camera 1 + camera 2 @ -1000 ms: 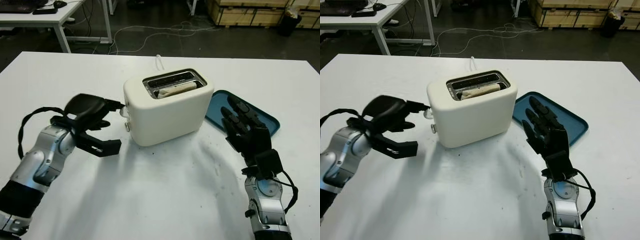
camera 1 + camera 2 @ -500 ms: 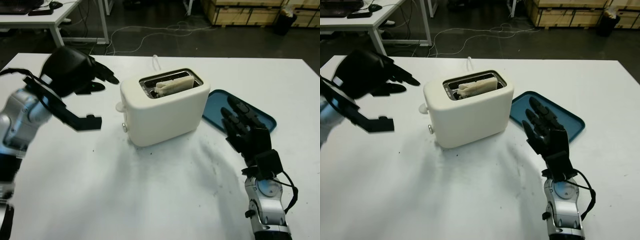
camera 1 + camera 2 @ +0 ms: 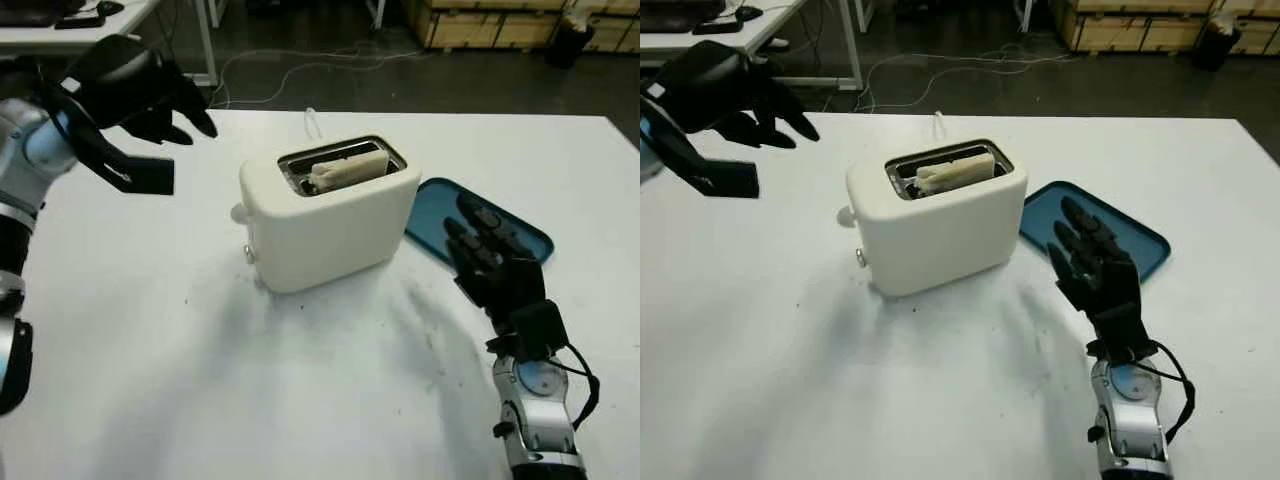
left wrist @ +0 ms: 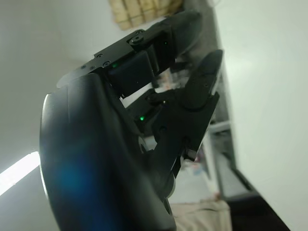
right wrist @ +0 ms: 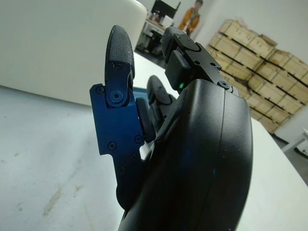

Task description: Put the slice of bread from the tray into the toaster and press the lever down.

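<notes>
Centrally on the white tabletop (image 3: 300, 400) stands the cream toaster (image 3: 330, 215), with the slice of bread (image 3: 348, 168) upright in its near slot, its top edge standing proud of the slot. The side lever (image 3: 239, 213) sits high on the toaster's left end face. At upper left of the frame the left robot hand (image 3: 140, 95) hangs in the air well apart from the toaster, released and holding nothing, its fingers (image 3: 195, 113) pointing toward the toaster. At lower right the right robot hand (image 3: 495, 270) is raised, open and empty, with its fingertips over the near edge of the blue tray (image 3: 440, 215), which lies just beside the toaster's right side; they do not touch the tray. The right wrist view adds the toaster wall (image 5: 62, 48) close beside that hand, stacked crates (image 5: 250, 53) and a distant person (image 5: 190, 17). The head views add a white cord (image 3: 315, 122) behind the toaster.
</notes>
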`<state>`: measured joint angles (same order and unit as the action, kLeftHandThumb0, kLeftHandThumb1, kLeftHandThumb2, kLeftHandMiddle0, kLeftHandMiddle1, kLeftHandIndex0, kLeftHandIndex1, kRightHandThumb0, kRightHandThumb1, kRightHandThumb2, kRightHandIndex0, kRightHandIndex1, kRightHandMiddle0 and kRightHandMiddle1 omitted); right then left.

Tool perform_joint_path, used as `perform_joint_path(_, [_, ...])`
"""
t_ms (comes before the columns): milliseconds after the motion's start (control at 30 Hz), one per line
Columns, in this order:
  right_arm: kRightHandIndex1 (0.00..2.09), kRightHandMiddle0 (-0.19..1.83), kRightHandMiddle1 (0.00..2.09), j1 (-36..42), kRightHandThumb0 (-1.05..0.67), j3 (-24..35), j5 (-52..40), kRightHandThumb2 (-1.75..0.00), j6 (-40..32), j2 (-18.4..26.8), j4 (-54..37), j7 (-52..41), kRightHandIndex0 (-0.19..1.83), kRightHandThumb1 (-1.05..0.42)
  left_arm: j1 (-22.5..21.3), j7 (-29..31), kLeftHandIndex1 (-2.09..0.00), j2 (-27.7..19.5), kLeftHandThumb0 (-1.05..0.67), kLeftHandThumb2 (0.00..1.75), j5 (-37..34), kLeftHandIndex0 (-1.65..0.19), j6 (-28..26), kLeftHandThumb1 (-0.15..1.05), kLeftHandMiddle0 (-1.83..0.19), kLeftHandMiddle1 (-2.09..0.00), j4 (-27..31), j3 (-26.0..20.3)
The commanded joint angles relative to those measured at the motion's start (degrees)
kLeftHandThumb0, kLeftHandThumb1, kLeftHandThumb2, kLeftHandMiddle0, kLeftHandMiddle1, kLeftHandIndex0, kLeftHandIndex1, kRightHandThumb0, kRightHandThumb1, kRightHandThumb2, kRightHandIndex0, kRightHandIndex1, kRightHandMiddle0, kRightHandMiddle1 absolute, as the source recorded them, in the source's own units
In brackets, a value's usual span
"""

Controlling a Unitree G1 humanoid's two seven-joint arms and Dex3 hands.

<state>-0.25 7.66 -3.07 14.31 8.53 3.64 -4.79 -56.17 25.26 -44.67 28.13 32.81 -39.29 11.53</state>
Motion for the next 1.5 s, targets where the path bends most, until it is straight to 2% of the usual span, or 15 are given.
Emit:
perform_joint_path(0, [0.01,0.5,0.0,-0.3,-0.54,0.3,-0.1,-0.31,1.0,0.2,0.7,-0.2,0.51,-0.92,0.1,5.9,0.0,-1.1,-0.21,0.01,-1.6,-1.2,-1.1,0.82,-0.95,-1.03,3.9,1.3])
perform_joint_path(133, [0.0,0.5,0.0,-0.3,-0.55,0.3,-0.4,-0.31,0.5,0.2,0.5,-0.5,0.5,-0.92,1.9,17.2,-0.01,-2.5,-0.21,0.01,-4.5,-1.14,-4.8,0.85,-0.97,-0.97,12.9,2.1])
perform_joint_path(200, [0.0,0.5,0.0,-0.3,-0.56,0.3,-0.1,-0.31,0.2,0.2,0.2,-0.4,0.5,-0.92,3.1,20.2,-0.02,-2.9,-0.17,0.0,-6.3,-1.18,-5.3,0.83,-0.95,-1.15,15.9,1.7])
perform_joint_path(367, [0.0,0.51,0.0,-0.4,-0.55,0.3,-0.2,-0.31,0.3,0.1,0.2,-0.4,0.5,-0.92,5.8,25.1,-0.02,-3.8,-0.18,0.0,-8.7,-1.19,-7.2,0.81,-0.92,-1.33,21.7,1.2])
perform_joint_path(533, [0.0,0.51,0.0,-0.6,-0.56,0.2,0.0,-0.31,0.3,0.1,0.2,-0.3,0.5,-0.92,9.3,27.8,0.0,-4.0,-0.2,0.0,-12.1,-1.09,-8.6,0.84,-0.85,-1.5,27.2,0.3])
perform_joint_path(633, [0.0,0.51,0.0,-0.6,-0.56,0.1,0.2,-0.31,0.1,0.0,0.0,-0.2,0.5,-0.92,11.1,26.0,0.0,-3.4,-0.2,0.0,-13.0,-1.09,-6.1,0.83,-0.86,-1.53,27.9,-0.3])
perform_joint_path(733, [0.0,0.51,0.0,-0.5,-0.54,0.0,0.3,-0.31,0.0,-0.1,-0.2,-0.1,0.5,-0.92,12.4,21.9,0.0,-3.0,-0.19,0.01,-9.7,-1.07,-4.2,0.84,-0.83,-1.54,27.7,-0.2])
perform_joint_path(867, [0.0,0.51,0.0,-0.5,-0.55,0.0,0.0,-0.31,-0.4,-0.1,-0.5,-0.1,0.51,-0.92,13.9,12.2,0.0,-1.7,-0.18,0.0,-4.7,-1.04,2.4,0.82,-0.86,-1.49,24.3,0.0])
perform_joint_path(933, [0.0,0.51,0.0,-0.4,-0.56,0.0,-0.1,-0.31,-0.6,-0.1,-0.5,-0.2,0.5,-0.92,14.1,9.5,0.0,-1.3,-0.16,0.01,-3.3,-1.01,3.7,0.83,-0.85,-1.41,22.9,0.3])
perform_joint_path(1067, [0.0,0.51,0.0,-0.3,-0.57,0.0,-0.1,-0.31,-0.8,0.0,-0.9,-0.3,0.5,-0.92,13.8,7.3,0.0,-0.8,-0.15,0.01,-2.2,-1.0,5.4,0.84,-0.86,-1.33,20.8,0.6])
perform_joint_path(1467, [0.0,0.5,0.0,-0.3,-0.56,0.0,0.0,-0.31,-0.7,0.0,-0.8,-0.1,0.5,-0.92,11.8,6.3,-0.01,-0.1,-0.17,0.0,-0.4,-1.02,6.3,0.83,-0.91,-1.22,16.7,1.7])
